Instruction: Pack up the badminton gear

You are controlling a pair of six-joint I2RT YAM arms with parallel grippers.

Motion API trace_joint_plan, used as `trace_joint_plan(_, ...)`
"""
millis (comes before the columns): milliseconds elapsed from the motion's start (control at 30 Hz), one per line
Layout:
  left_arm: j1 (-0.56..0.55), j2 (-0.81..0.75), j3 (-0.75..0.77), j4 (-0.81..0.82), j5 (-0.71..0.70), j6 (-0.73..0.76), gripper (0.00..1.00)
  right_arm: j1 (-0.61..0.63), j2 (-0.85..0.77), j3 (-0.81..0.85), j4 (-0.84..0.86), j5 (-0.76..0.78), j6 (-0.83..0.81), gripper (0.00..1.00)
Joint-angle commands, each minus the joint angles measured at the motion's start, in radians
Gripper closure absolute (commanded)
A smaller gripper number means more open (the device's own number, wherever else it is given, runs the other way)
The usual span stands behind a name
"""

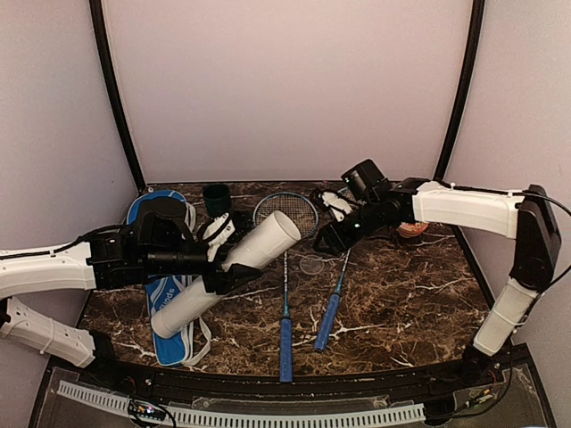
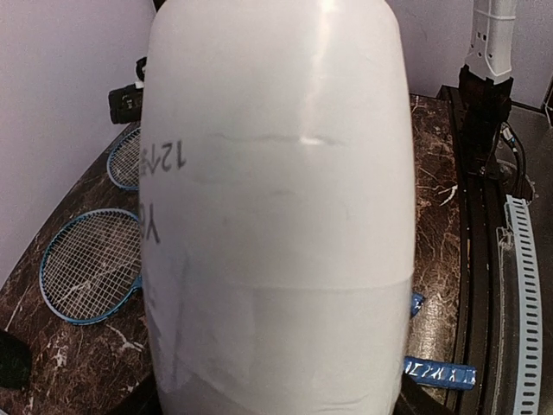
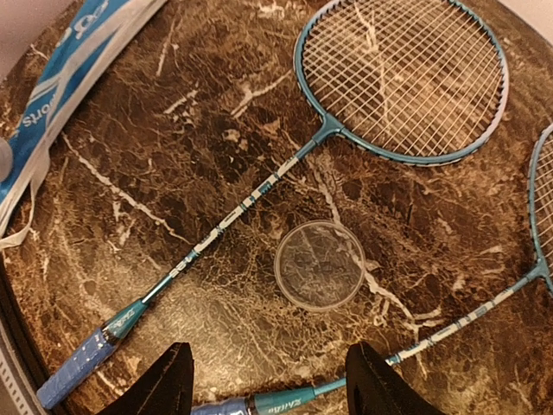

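My left gripper (image 1: 217,267) is shut around the long white tube (image 1: 234,267) and holds it tilted, open end up and to the right, above the blue racket bag (image 1: 169,308). The tube fills the left wrist view (image 2: 276,207) and hides that gripper's fingers. Two blue-handled rackets (image 1: 285,294) (image 1: 330,312) lie side by side at the centre. My right gripper (image 3: 268,385) is open and empty, hovering over them just short of a clear round lid (image 3: 320,265). White parts show on both grippers.
A small dark cup (image 1: 216,198) stands at the back next to the bag's top. A brownish round object (image 1: 412,229) lies behind the right arm. The enclosure walls close in at the back and sides. A cable track (image 1: 268,415) runs along the near edge.
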Motion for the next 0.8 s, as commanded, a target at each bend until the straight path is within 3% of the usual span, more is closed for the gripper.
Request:
trace_joint_plan(0,0.000,-0.038,-0.023,-0.011,-0.015,-0.029,0.60,0.036,0.117,0.060,0.044,0.055,-0.038,0.41)
trace_joint_plan(233,0.000,-0.051,-0.021,-0.021,-0.021,-0.023,0.60,0.062,0.282,0.150,0.021,0.078,-0.062,0.48)
trace_joint_plan(767,0.000,-0.030,-0.027,0.002,-0.011,-0.002,0.60,0.093,0.444,0.225,-0.048,0.110,-0.079,0.63)
